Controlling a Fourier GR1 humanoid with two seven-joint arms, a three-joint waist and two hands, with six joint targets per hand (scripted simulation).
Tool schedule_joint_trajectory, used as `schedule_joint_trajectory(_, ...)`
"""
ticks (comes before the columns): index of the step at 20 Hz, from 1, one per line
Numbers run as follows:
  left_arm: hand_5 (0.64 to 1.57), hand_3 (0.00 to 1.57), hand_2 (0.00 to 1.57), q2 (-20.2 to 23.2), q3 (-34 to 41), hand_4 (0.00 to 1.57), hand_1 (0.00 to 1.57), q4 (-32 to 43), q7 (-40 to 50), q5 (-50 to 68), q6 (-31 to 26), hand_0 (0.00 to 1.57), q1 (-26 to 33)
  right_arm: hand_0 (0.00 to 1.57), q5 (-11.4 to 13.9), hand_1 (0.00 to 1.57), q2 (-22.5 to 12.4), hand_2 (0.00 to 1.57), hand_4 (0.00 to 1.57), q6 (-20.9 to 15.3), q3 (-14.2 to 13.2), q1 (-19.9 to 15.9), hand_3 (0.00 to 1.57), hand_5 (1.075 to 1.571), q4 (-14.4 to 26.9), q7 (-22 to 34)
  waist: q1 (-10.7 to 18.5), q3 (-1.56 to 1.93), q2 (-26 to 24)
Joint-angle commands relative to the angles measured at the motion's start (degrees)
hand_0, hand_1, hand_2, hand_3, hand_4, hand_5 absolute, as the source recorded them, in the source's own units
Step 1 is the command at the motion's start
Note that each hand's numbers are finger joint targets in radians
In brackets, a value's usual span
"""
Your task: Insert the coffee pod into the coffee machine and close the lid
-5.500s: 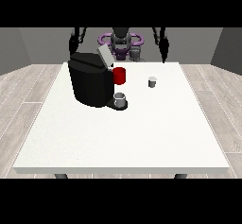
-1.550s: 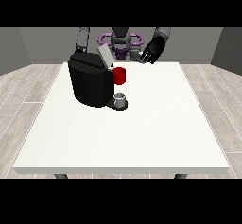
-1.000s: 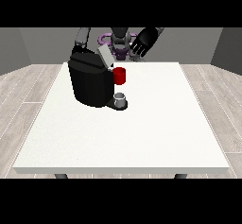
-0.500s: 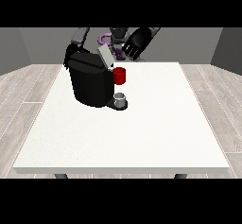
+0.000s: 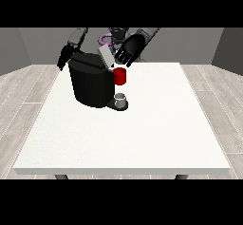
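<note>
The large white rectangular table (image 5: 142, 138) fills the lower part of the front view, with wide bare surface on the camera side. Farther back, toward the view's left, stands the bulky black coffee machine (image 5: 91, 84). At its foot, on the right side, a small grey cup (image 5: 121, 98) sits on the machine's low round drip base. Just above that cup, a red cylindrical part (image 5: 120, 76) juts from the machine's front.

Above the red part, the machine's light grey lid (image 5: 106, 57) stands raised and tilted, not closed. The black hand at the view's right (image 5: 129, 51) hangs just beside that lid, on its right, with its fingertips (image 5: 122, 60) pointing down toward the red part. The fingers are somewhat spread and bent; whether they touch the lid cannot be told. The coffee pod itself cannot be made out: it is not lying on the table, and neither the machine's top opening under those fingertips nor the inside of the hand shows it.

Behind the machine's far left corner, the black hand at the view's left (image 5: 63, 58) hangs down off the table's edge, apart from the machine. How its fingers lie cannot be told.
</note>
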Motion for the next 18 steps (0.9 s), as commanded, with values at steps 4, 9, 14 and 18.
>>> schedule_joint_trajectory(4,1.571,1.23,1.26,1.14,-0.64,0.46,1.2,1.75,-3.73,-1.42,1.69,1.2,0.45,0.0,0.04,0.0,-0.56,0.0,0.15,-0.6,-0.85,-2.15,0.0,1.571,-1.64,2.95,0.02,-0.01,2.96)
schedule_joint_trajectory(9,1.571,1.23,1.28,-2.02,-0.9,0.42,1.24,1.18,0.12,-0.89,-0.13,1.24,-3.21,0.0,0.94,0.0,-0.24,0.0,0.0,-2.44,-1.91,-1.62,0.0,1.571,3.34,-1.57,1.56,0.02,2.75)
schedule_joint_trajectory(14,1.571,1.2,1.25,-2.83,-0.63,0.42,1.19,2.61,-0.47,-1.54,2.99,1.19,-0.67,0.0,1.36,0.0,1.82,0.0,0.15,-3.01,-0.03,1.37,0.0,1.571,1.29,-1.08,-0.03,0.0,1.67)
schedule_joint_trajectory(18,1.571,1.19,1.24,-0.94,-0.49,0.41,1.17,3.18,-1.15,-1.6,0.71,1.17,-3.41,0.0,-1.33,0.0,-0.93,0.0,0.04,-0.38,-2.87,-2.52,0.0,1.571,1.92,0.16,-0.01,0.01,3.1)
